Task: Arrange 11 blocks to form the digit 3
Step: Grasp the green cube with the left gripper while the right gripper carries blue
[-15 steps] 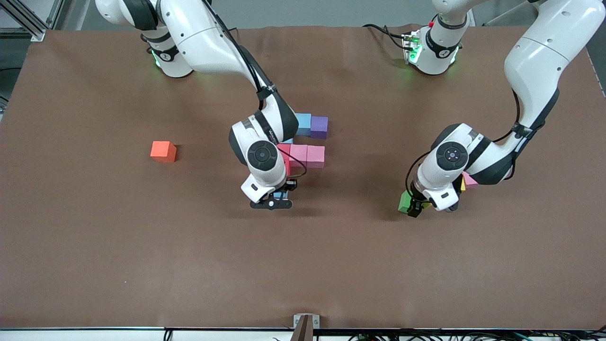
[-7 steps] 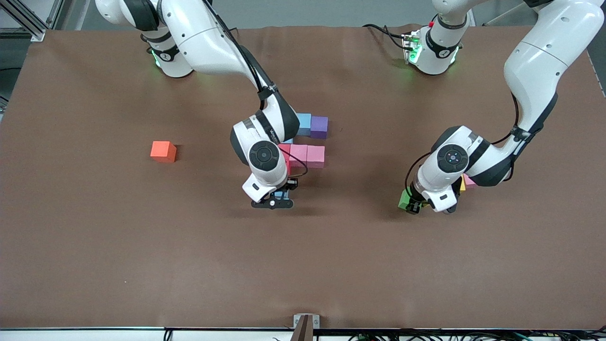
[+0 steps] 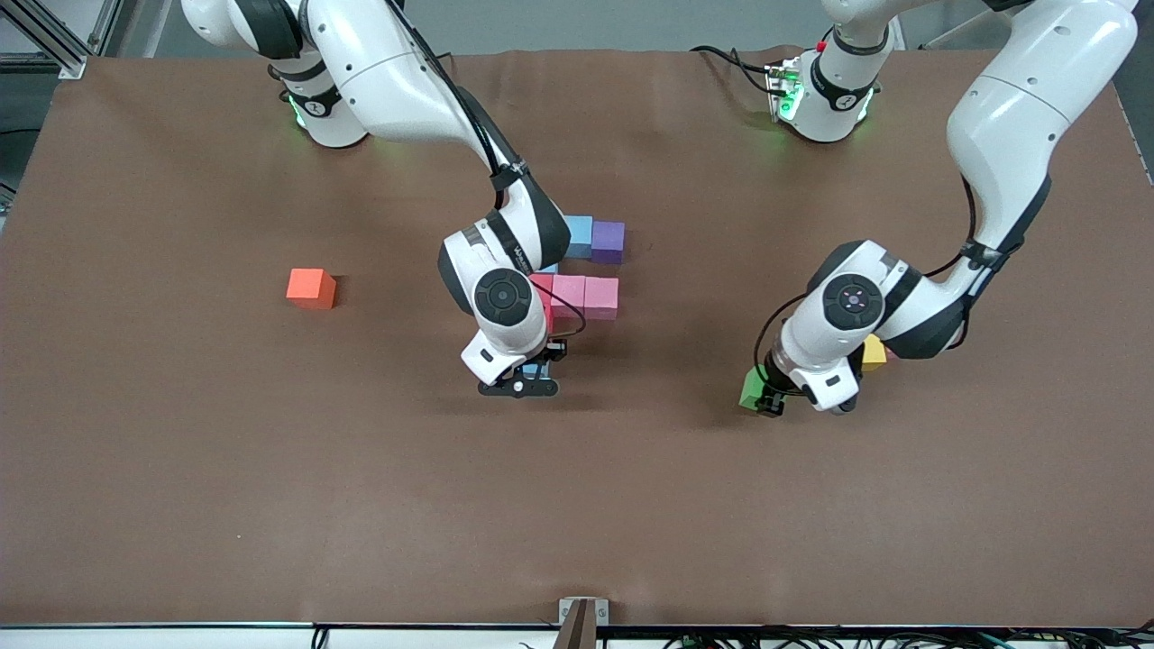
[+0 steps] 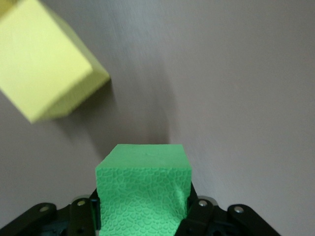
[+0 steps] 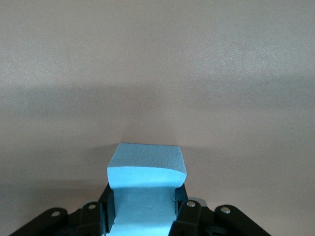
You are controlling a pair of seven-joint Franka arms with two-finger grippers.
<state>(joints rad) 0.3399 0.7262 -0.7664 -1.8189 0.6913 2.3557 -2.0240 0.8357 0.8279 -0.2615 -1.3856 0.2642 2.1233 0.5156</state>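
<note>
Front view: the left gripper (image 3: 766, 397) has carried the green block (image 3: 750, 389) off toward the figure since a second ago, lifting it away from the yellow block (image 3: 873, 351), which now shows more fully beside the arm; the pink one seen there earlier is hidden. The right gripper (image 3: 527, 374) has hardly shifted and sits low, just nearer the camera than the partial digit 3 (image 3: 577, 270), where light blue, purple, red and pink cubes touch; the arm covers the rest of it. The orange cube (image 3: 311, 287) sits well apart toward the right arm's end of the table (image 3: 270, 469). Left wrist view: fingers pinched onto the green block (image 4: 142, 191), foam dented at one side, bare table under it, yellow block (image 4: 47, 59) off to one side. Right wrist view: fingers closed on a light blue block (image 5: 146, 189), which looks down on or close to the table. Judgement: blue piece is being seated below the middle row; green comes next, figure mostly built.
</note>
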